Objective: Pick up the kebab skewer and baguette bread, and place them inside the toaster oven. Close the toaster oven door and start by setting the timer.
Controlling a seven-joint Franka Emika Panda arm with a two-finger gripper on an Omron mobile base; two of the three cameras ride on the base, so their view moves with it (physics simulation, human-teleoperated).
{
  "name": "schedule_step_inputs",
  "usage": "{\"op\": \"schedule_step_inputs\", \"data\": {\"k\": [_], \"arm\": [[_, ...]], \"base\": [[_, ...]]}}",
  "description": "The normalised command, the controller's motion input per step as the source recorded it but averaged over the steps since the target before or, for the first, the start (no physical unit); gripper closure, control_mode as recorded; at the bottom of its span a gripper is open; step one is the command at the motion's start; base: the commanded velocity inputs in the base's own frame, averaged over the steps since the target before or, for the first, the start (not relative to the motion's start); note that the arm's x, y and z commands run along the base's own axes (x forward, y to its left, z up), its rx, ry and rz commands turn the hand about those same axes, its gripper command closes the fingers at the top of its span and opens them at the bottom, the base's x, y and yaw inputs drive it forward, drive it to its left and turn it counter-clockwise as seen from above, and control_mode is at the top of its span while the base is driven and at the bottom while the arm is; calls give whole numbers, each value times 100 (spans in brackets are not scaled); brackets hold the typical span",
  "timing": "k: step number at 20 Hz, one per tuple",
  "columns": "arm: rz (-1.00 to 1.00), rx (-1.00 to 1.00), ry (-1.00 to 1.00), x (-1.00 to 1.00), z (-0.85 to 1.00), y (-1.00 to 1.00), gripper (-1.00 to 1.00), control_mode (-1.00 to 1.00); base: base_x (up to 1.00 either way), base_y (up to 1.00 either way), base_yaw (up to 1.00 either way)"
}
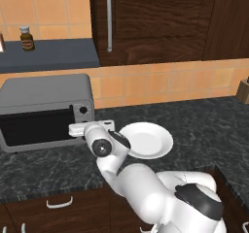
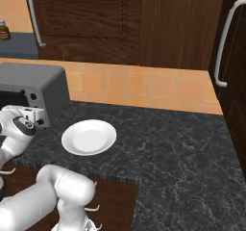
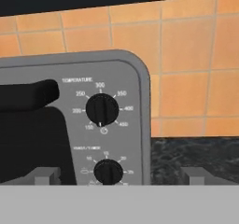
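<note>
1. Left on the dark counter (image 1: 204, 120), left base view: toaster oven (image 1: 46, 89) sits against the tiled wall, its toaster oven door (image 1: 36, 127) upright and apparently shut. Gripper (image 1: 78, 129) is right in front of the oven's right-hand knob strip, jaws spread wide, nothing between them. White plate (image 1: 148, 140) just right of the arm is bare; I can't spot the kebab skewer or baguette bread, and can't see through the dark glass, so whether they're inside is unconfirmed.
2. Right base view: same picture from the other side. Gripper (image 2: 36, 114) is near the oven's front right corner, plate (image 2: 89, 137) close by to the right, counter beyond it open. Spice jar (image 2: 5, 31) sits on a shelf far left, well clear. Nothing blocks the approach.
3. Hand view: camera faces the control strip. Temperature knob (image 3: 101, 110) sits above, timer knob (image 3: 108, 171) below, low in frame between the two finger tips (image 3: 44, 175). Door handle (image 3: 28, 94) is left of the knobs.
4. Judgement: timer step is next.
5. Risks:
   - The two knobs are stacked close, so a slightly high approach grabs temperature instead.
   - Jaws are much wider than the knob; closing off-centre could slip off it or shove the oven.
   - Left finger is near the door edge and could snag it.
</note>
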Motion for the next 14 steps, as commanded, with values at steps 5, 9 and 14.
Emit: {"op": "schedule_step_inputs", "data": {"k": [5, 9, 14], "arm": [[0, 0, -14, 14, -31, 8, -100, -100], [0, 0, -14, 12, -29, 5, -100, -100], [0, 0, -2, 2, -10, 20, -100, -100]], "base": [[0, 0, 0], [0, 0, 0], [0, 0, 0]]}}
